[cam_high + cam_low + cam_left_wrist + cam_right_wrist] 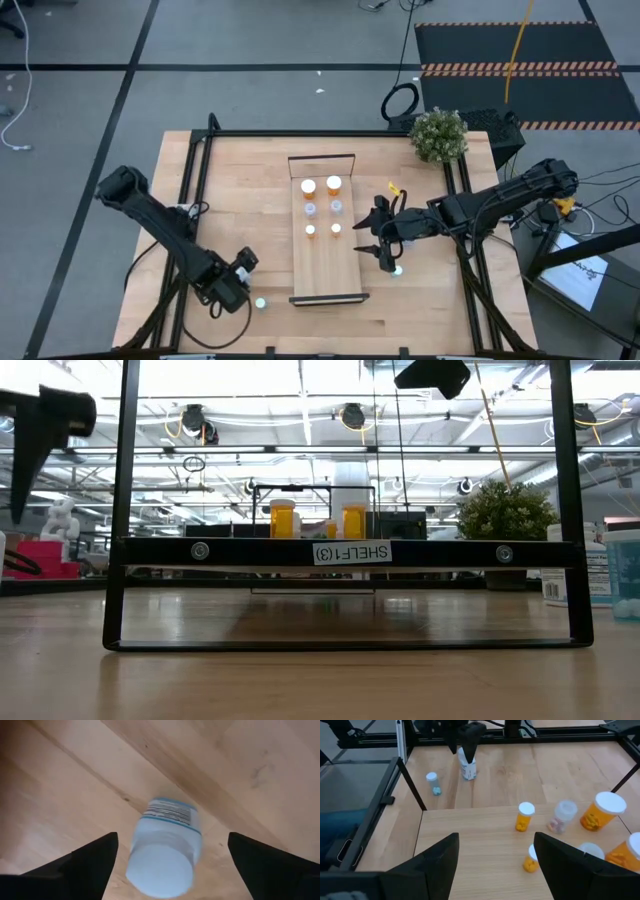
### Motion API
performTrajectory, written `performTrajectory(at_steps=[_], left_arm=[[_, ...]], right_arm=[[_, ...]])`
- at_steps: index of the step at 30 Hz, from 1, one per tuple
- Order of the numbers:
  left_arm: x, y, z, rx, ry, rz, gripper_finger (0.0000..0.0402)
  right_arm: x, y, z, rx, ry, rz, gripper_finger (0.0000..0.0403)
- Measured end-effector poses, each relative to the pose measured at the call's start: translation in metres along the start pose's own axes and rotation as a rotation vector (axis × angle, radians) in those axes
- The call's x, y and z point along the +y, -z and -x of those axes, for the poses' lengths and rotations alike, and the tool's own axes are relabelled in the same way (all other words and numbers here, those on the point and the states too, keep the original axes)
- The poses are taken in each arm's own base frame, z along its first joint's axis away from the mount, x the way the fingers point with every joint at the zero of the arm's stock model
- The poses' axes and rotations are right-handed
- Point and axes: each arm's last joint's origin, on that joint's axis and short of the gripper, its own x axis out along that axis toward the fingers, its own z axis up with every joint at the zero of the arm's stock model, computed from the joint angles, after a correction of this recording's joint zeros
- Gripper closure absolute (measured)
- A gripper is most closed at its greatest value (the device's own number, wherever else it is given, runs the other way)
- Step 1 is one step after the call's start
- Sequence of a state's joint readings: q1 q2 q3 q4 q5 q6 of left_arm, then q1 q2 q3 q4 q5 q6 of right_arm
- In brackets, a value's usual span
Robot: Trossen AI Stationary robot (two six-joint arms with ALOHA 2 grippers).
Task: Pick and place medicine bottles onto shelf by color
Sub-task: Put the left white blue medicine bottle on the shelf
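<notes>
1. Six medicine bottles stand on the shelf [325,275], a long light-wood board in the middle of the surface [250,200]. They form three pairs along its far half: two large orange bottles [309,186] at the far end, two pale clear bottles [310,209] next, then two small orange bottles [311,231]. The pairing suggests rows sorted by color and size. The near half of the board is bare.
2. A pale blue bottle [165,847] with a white cap stands upright on the surface, just off the shelf's near left corner. The left end effector [170,865] hangs directly over another bottle, a white one with a label, fingers spread wide with the bottle centered between them and not touching, most likely lined up for a grasp.
3. Another small pale bottle [397,270] stands on the surface just right of the shelf.
4. The right end effector [385,245] hovers beside the shelf's right edge, well above the height of that bottle. Its fingers are spread wide and hold nothing.
5. A small potted plant [438,134] sits at the far right corner, well apart from the work.
</notes>
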State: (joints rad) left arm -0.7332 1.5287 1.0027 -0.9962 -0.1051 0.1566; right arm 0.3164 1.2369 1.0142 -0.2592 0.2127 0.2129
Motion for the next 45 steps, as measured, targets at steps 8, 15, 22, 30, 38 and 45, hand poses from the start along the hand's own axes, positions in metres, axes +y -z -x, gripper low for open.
performTrajectory(at_steps=[8,15,22,30,38,45], left_arm=[[0.009,-0.004,-0.016,0.067,-0.010,-0.050,0.0041],[0.014,-0.004,-0.018,0.054,0.018,-0.051,0.0055],[0.015,-0.006,-0.018,0.037,0.015,-0.072,0.0135],[0.015,-0.006,-0.018,0.036,-0.003,0.026,0.0162],[0.017,-0.006,-0.018,0.030,-0.035,0.190,0.0046],[0.017,-0.004,-0.024,0.033,-0.039,0.253,0.0025]], right_arm=[[0.000,0.000,0.000,0.002,-0.003,0.000,0.0152],[0.000,0.001,0.000,0.005,-0.003,0.003,0.0152],[0.000,0.001,0.000,0.006,-0.003,0.009,0.0152],[0.000,0.001,0.000,0.005,-0.003,0.013,0.0152],[0.000,0.001,0.000,0.005,-0.003,0.013,0.0152],[0.000,0.001,0.000,0.005,-0.004,0.013,0.0152]])
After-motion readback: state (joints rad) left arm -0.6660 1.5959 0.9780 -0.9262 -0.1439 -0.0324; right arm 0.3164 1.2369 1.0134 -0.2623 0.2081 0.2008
